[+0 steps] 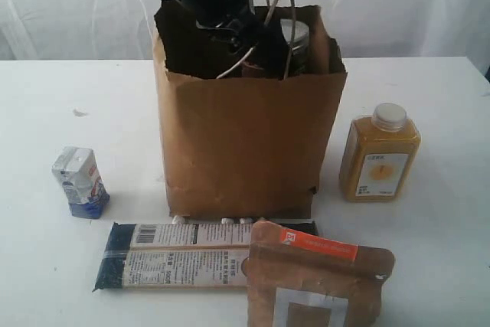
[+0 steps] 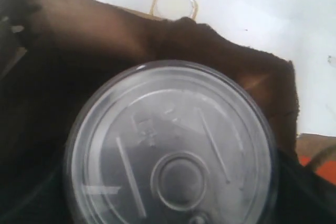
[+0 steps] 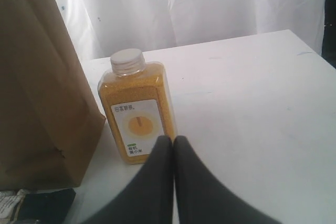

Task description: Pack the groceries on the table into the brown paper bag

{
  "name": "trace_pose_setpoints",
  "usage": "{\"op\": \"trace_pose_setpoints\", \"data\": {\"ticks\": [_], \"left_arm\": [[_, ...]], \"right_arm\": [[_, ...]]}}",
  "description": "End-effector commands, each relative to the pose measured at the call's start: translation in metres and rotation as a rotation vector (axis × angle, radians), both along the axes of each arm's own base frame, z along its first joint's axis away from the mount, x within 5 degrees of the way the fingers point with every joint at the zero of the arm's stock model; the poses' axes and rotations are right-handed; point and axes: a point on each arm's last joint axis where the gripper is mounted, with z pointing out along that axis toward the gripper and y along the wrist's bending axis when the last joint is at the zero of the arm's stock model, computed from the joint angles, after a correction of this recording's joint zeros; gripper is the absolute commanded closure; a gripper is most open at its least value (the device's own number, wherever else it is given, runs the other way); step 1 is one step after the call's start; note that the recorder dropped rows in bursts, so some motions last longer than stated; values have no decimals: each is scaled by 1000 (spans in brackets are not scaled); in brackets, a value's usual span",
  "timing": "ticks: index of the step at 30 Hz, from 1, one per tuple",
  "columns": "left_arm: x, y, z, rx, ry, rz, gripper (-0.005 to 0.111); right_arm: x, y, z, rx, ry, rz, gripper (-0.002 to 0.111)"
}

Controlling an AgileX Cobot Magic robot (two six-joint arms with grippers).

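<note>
The brown paper bag (image 1: pixel 245 143) stands upright mid-table. My left gripper (image 1: pixel 264 50) reaches down into its open top, its fingers hidden. It holds the dark can (image 1: pixel 297 44) high in the bag, and the can's silver lid (image 2: pixel 170 145) fills the left wrist view. The millet bottle (image 1: pixel 379 155) stands to the right of the bag. My right gripper (image 3: pixel 173 141) is shut and empty, well away from the bottle (image 3: pixel 137 108). A white-blue carton (image 1: pixel 80 181) is to the left of the bag. The dark-blue packet (image 1: pixel 176 254) and the brown pouch (image 1: pixel 314 281) lie in front.
The white table (image 1: pixel 429 82) runs wide on both sides of the bag, with a white curtain behind it. The bag's ragged rim (image 2: pixel 210 40) surrounds the can closely. The right arm is outside the exterior view.
</note>
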Motion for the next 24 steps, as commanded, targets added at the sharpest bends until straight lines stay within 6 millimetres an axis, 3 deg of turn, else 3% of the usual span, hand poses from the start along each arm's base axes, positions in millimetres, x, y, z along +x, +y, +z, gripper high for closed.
{"op": "trace_pose_setpoints", "data": {"ticks": [1,7,15,21,24], "left_arm": [[1,8,5,77,-58,71,25],[-3,16,20,79,-134,94,25],[1,24,18,149,-127,194,24],[1,24,19,141,-122,206,1],[1,24,19,141,-122,206,1]], "right_arm": [[0,0,-1,9,-8,-6,108],[0,0,0,10,-10,-6,108],[0,0,-1,9,-7,-6,108],[0,0,-1,9,-7,-6,108],[0,0,-1,9,-7,-6,108]]}}
